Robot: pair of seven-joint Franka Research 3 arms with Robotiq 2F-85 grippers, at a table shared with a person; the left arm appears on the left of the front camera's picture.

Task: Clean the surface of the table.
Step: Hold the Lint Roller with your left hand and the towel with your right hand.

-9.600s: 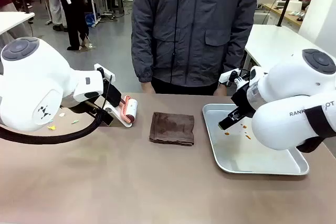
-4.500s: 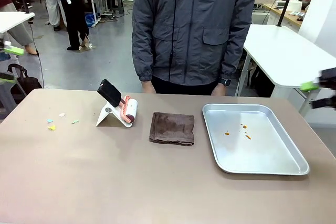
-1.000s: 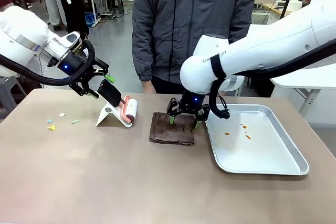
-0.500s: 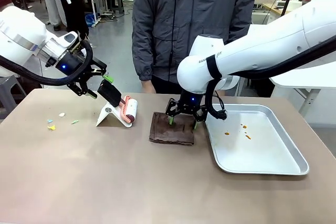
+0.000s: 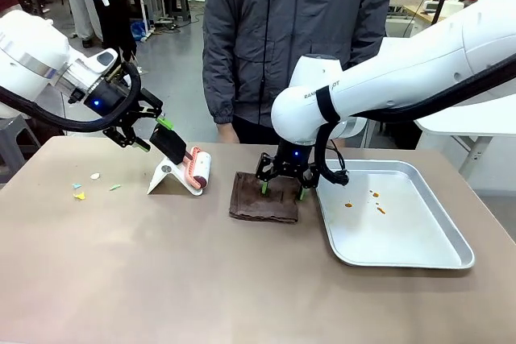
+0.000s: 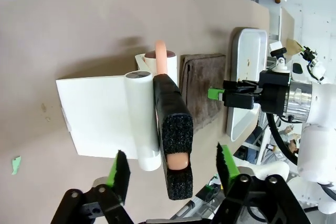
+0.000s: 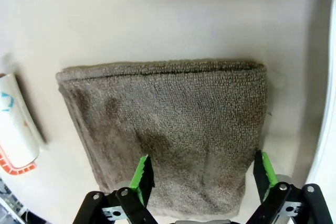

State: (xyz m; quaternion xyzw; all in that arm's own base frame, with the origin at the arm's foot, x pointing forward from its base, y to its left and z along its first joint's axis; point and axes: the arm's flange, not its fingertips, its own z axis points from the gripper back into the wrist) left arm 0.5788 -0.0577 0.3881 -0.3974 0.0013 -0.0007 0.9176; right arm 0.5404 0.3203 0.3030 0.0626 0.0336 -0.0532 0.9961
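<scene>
Here, left claw (image 6: pixel 173 167) gapes astride the handle (image 6: pixel 170 114), right claw (image 7: pixel 202 174) over cloth (image 7: pixel 168 124).

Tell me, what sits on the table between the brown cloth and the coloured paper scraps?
A lint roller leaning on a white stand, plain in the front view.

front across table (image 5: pixel 161 279); wrists close, downward
</scene>
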